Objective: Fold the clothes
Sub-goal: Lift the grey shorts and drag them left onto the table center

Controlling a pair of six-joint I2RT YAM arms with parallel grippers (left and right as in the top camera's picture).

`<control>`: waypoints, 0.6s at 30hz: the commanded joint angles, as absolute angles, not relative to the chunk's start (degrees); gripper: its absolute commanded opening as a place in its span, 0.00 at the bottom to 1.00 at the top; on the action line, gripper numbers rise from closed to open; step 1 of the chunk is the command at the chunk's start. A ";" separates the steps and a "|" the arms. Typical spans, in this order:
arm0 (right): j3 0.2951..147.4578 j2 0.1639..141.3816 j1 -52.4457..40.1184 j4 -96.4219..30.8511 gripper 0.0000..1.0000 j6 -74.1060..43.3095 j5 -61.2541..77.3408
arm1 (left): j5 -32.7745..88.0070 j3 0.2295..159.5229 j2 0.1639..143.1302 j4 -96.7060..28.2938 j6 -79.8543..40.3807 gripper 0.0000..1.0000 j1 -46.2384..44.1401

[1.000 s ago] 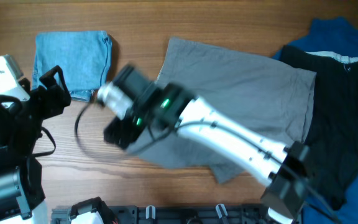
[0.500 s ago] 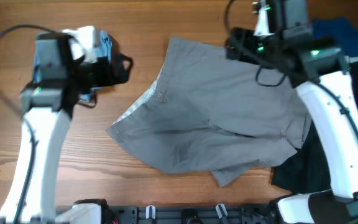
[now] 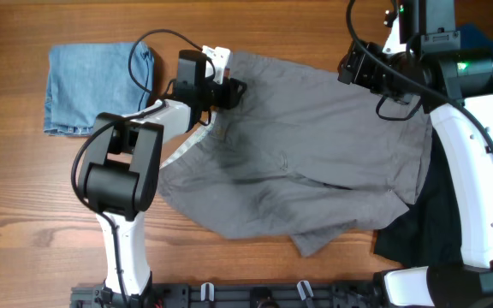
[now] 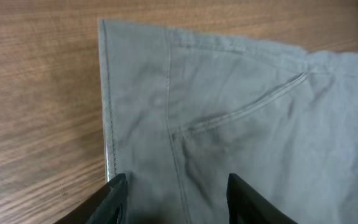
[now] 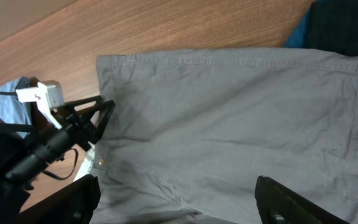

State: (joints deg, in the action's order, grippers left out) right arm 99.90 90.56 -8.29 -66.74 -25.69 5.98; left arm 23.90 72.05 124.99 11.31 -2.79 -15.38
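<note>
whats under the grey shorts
Around the grey shorts mostly the wooden table shows. At their right edge a black garment seems to run out from beneath; how far it reaches under is covered.

Shorts (image 3: 315, 162) lie spread mid-tabletop (image 3: 24, 197), a folded denim piece (image 3: 92, 85) apart at far left, other garments (image 3: 478, 214) heaped along their right edge; the left pincer (image 3: 234, 90) over the shorts' far-left corner, the right pincer (image 3: 351, 70) over their far edge

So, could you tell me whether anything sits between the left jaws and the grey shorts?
Nothing visible does: the left jaws stand open over the grey shorts, near one corner, with only bare fabric between them.
</note>
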 commanded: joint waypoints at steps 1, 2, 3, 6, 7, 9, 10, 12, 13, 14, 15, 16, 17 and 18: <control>100.49 89.84 -8.21 -66.96 0.85 -25.45 5.76 | 23.77 72.38 128.70 12.53 -1.54 0.52 -15.75; 100.49 89.84 -8.21 -66.81 0.85 -25.43 5.74 | 24.16 72.38 130.13 12.73 -2.04 0.50 -16.14; 100.49 89.84 -8.21 -66.70 0.85 -25.45 5.74 | 24.23 72.38 130.69 12.21 -2.13 0.50 -16.58; 100.49 89.84 -8.21 -66.74 0.85 -25.41 5.74 | 23.99 72.40 130.82 13.21 -2.13 0.56 -16.86; 100.49 89.84 -8.21 -66.72 0.85 -25.41 5.74 | 24.01 72.40 130.82 14.46 -2.15 0.55 -16.60; 100.49 89.84 -8.21 -66.78 0.85 -25.15 5.74 | 23.99 72.40 130.30 15.22 -2.20 0.59 -16.23; 100.49 89.84 -8.21 -66.83 0.85 -23.81 5.74 | 23.99 72.40 129.54 15.22 -2.20 0.63 -15.73; 100.49 89.84 -8.21 -66.85 0.85 -22.50 5.74 | 23.99 72.40 126.50 15.25 -2.20 0.66 -13.58; 100.49 89.84 -8.21 -66.81 0.85 -22.50 5.74 | 24.01 72.40 124.97 15.22 -2.26 0.68 -12.21; 100.49 89.84 -8.21 -66.74 0.85 -22.52 5.74 | 24.01 72.40 124.49 15.22 -4.01 0.72 -11.22; 100.49 89.84 -8.21 -66.72 0.85 -22.50 5.74 | 24.01 72.40 124.51 14.74 -5.96 0.75 -10.57; 100.49 89.84 -8.21 -66.74 0.85 -22.48 5.74 | 23.99 72.40 124.90 13.69 -6.48 0.75 -10.28; 100.49 89.84 -8.21 -66.74 0.85 -22.48 5.74 | 23.94 72.40 125.36 12.45 -6.46 0.76 -10.20; 100.49 89.84 -8.21 -66.67 0.85 -22.50 5.74 | 23.97 72.38 126.34 11.77 -6.46 0.79 -10.28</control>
